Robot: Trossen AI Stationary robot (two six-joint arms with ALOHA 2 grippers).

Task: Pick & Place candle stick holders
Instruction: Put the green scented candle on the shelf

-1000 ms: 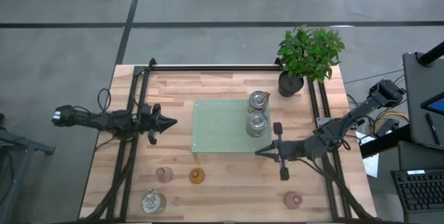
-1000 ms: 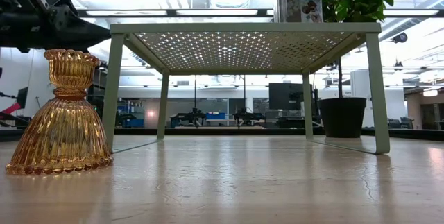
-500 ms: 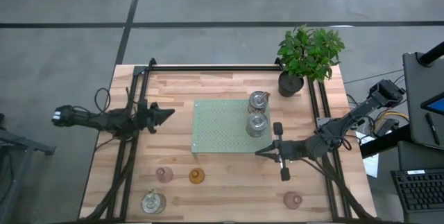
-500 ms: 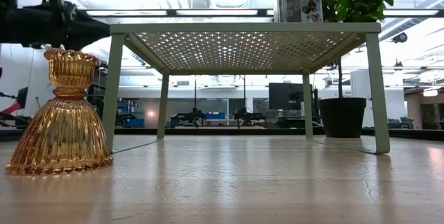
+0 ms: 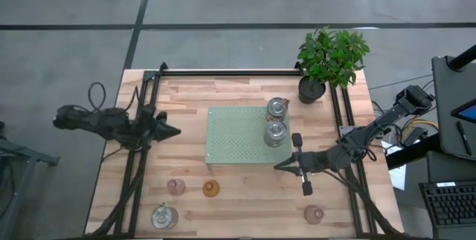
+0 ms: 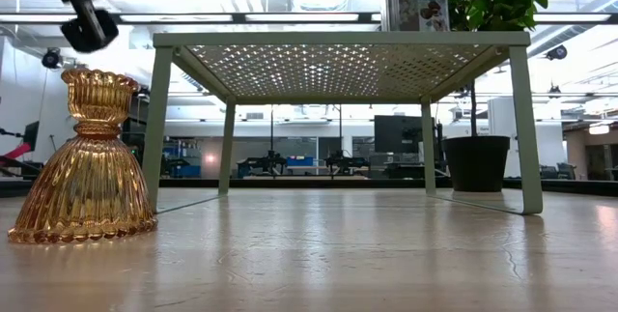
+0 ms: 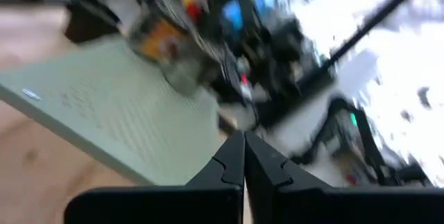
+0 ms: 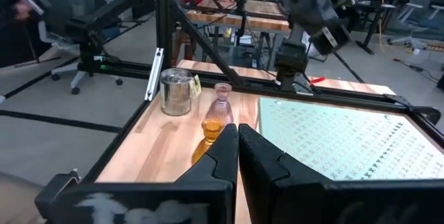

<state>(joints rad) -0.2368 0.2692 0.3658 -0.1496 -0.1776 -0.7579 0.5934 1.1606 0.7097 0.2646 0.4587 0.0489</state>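
— What's laid out, biggest first?

— A pale plank table [image 5: 245, 95] with black rails down both sides. In the middle stands a green tray [image 5: 238, 136] of perforated metal on four thin legs, with open room under it. A leafy potted plant [image 5: 331, 58] sits at the far right corner.

— And the tins and candle holders?

— Two silvery metal tins [image 5: 276, 120] stand on the tray's right edge, just beside each other. A pink holder [image 5: 176, 187] and a ribbed, bell-shaped amber one [image 5: 211, 189] stand near the front, left of centre, a third silvery tin [image 5: 163, 216] at the front-left edge, another pink holder [image 5: 313, 213] front right, well apart.

— The arms?

— The left gripper [image 5: 175, 131] hangs left of the tray, fingers pressed together, empty. The right gripper [image 5: 277, 165] sits by the tray's front-right corner, fingers together too, holding nothing.
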